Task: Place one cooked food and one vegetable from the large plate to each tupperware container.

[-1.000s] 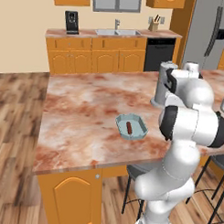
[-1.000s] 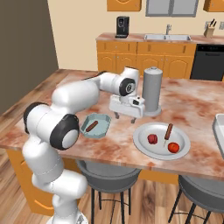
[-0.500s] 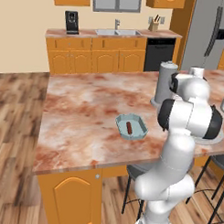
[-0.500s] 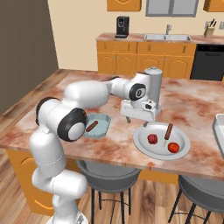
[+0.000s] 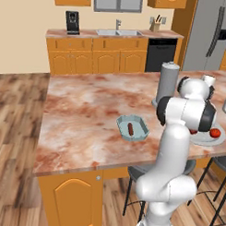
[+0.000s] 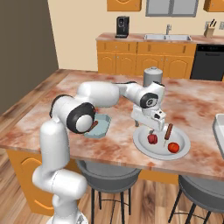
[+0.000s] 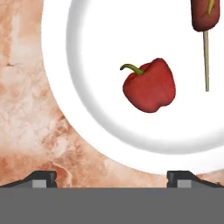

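My gripper [image 6: 150, 127] hangs open over the left part of the large light-grey plate [image 6: 142, 146], just above a red pepper-shaped vegetable [image 6: 152, 138] with a green stem. In the hand view that vegetable [image 7: 149, 85] lies on the plate [image 7: 87, 109] ahead of my spread fingertips [image 7: 41, 178], nothing between them. A brown sausage on a thin stick [image 6: 168, 130] and a second round red vegetable [image 6: 173, 147] lie further right on the plate. The pale-blue tub [image 5: 132, 128] holds one sausage [image 5: 131, 129]. The white rectangular tub [image 6: 218, 131] sits at the right edge.
An upright grey cylinder [image 6: 152, 78] stands on the marble counter [image 6: 65, 109] just behind the plate. Stools [image 6: 109, 168] stand under the counter's near edge. A back counter with sink [image 6: 168, 37] is far behind.
The gripper has swung from beside the grey cylinder rightward and toward the front, ending low over the plate's left side. The food has not moved.
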